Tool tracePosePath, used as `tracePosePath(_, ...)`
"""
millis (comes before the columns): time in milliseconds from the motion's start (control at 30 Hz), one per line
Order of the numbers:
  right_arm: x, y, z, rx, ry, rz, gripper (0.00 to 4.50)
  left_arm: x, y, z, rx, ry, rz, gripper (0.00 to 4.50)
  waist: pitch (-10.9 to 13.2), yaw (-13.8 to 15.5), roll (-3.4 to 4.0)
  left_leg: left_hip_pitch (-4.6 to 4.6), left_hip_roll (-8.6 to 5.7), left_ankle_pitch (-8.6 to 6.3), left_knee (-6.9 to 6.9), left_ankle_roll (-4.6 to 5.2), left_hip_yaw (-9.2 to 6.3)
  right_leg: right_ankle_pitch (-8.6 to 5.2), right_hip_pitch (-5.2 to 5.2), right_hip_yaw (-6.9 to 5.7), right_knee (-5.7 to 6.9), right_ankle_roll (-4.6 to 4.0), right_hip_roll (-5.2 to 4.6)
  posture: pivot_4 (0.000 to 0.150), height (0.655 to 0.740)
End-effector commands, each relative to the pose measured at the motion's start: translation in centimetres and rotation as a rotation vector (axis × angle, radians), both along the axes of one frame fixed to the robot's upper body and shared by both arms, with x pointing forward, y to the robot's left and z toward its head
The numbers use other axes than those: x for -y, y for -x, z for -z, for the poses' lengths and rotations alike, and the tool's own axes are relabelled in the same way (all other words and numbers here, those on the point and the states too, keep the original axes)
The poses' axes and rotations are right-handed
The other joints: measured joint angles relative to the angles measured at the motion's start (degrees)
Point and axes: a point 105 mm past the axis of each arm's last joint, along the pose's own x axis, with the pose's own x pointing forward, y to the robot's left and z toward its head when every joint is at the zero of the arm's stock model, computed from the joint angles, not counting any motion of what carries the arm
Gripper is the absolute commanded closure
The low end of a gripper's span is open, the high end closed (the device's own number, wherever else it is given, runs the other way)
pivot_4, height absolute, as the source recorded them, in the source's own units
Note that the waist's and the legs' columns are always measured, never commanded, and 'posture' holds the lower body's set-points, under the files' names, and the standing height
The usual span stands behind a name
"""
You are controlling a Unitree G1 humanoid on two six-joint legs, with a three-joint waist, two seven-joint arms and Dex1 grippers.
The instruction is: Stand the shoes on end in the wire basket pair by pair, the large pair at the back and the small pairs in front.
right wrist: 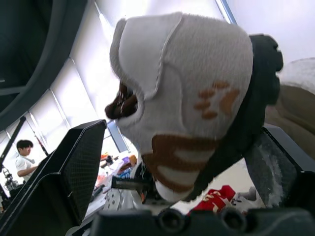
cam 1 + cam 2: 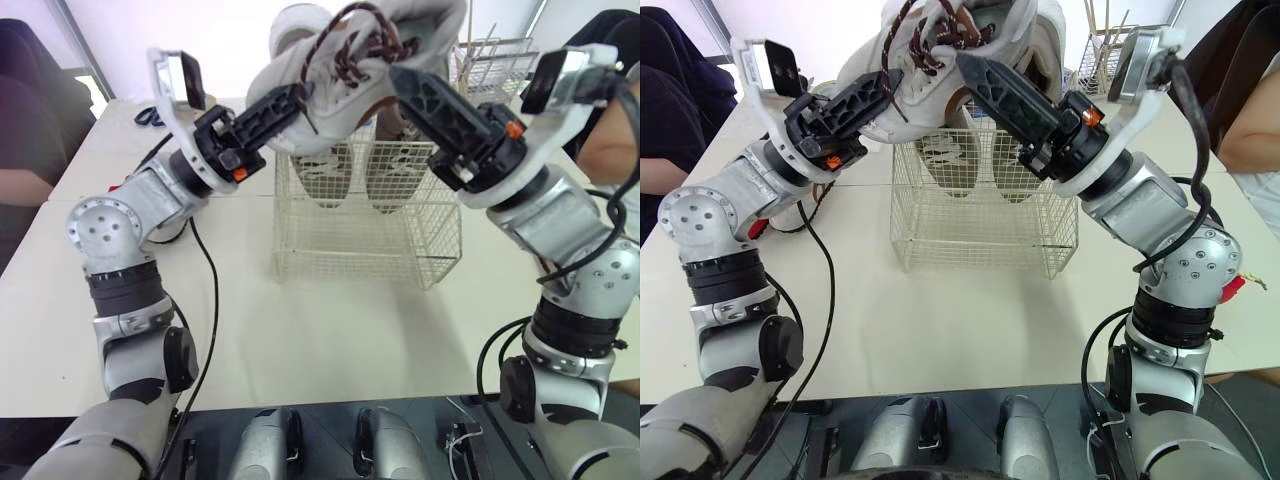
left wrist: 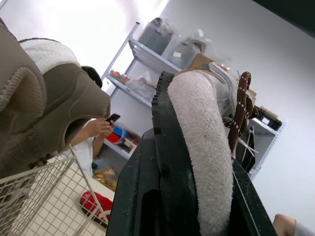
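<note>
A pale grey shoe (image 2: 360,60) with brown laces hangs in the air above the white wire basket (image 2: 370,250). My left gripper (image 2: 290,100) is shut on its left end, and the fuzzy outside (image 3: 206,147) is pinched between the black fingers. My right gripper (image 2: 400,80) grips it from the right, with the shoe (image 1: 187,98) sitting between its fingers (image 1: 74,172). Inside the basket, at the back, a large pair of shoes (image 2: 325,175) stands on end with the greyish soles (image 3: 49,113) facing me. The front half of the basket holds nothing.
The basket stands mid-table on the white tabletop (image 2: 330,330). A second wire rack (image 2: 495,60) is at the back right and blue scissors (image 2: 150,117) at the back left. A person (image 2: 20,150) sits at the left, and another person's arm (image 2: 610,150) is at the right.
</note>
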Motion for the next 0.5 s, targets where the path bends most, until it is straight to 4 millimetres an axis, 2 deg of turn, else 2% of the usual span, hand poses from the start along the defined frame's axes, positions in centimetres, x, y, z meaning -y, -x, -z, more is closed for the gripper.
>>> tracePosePath(33, -0.7, 0.9, -1.3, 0.068, -0.020, -0.033, 0.02, 0.3, 0.7, -0.4, 0.037, -0.004, 0.001, 4.24, 0.0, 0.0, 0.00, 0.00, 0.00, 0.00, 0.00, 0.00, 0.00, 0.00, 0.00, 0.00, 0.00, 0.00, 0.00, 0.150, 0.7400)
tracePosePath(133, -1.0, 0.5, -1.1, 0.063, -0.012, -0.019, 0.77, 0.5, 0.7, -0.3, 0.034, -0.003, -0.003, 4.24, 0.0, 0.0, 0.00, 0.00, 0.00, 0.00, 0.00, 0.00, 0.00, 0.00, 0.00, 0.00, 0.00, 0.00, 0.00, 0.150, 0.7400)
tracePosePath(333, -0.9, 0.1, -1.1, 0.065, -0.010, 0.006, 3.67, 0.8, 0.6, 0.1, 0.043, -0.032, -0.032, 4.24, 0.0, 0.1, 0.00, 0.00, 0.00, 0.00, 0.00, 0.00, 0.00, 0.00, 0.00, 0.00, -0.01, 0.00, 0.00, 0.150, 0.7400)
tracePosePath(400, -0.9, 0.0, -1.3, 0.071, -0.008, 0.016, 4.07, 0.8, 0.6, 0.2, 0.043, -0.046, -0.036, 4.24, 0.0, 0.0, 0.00, 0.00, 0.00, 0.00, -0.01, 0.00, 0.00, 0.00, 0.00, 0.00, -0.01, 0.00, 0.00, 0.150, 0.7400)
tracePosePath(467, -0.7, -0.1, -1.5, 0.082, 0.008, 0.037, 4.07, 0.8, 0.6, 0.4, 0.030, -0.064, -0.033, 4.24, 0.0, 0.0, 0.00, 0.00, 0.00, 0.00, -0.01, 0.00, 0.00, 0.00, 0.00, 0.00, -0.01, 0.00, 0.00, 0.150, 0.7400)
tracePosePath(500, -0.6, -0.2, -1.6, 0.089, 0.019, 0.053, 4.07, 0.8, 0.6, 0.5, 0.023, -0.069, -0.027, 3.74, 0.0, 0.0, 0.01, 0.00, 0.00, 0.00, -0.01, 0.00, 0.00, 0.00, 0.00, 0.00, -0.01, 0.00, 0.00, 0.150, 0.7400)
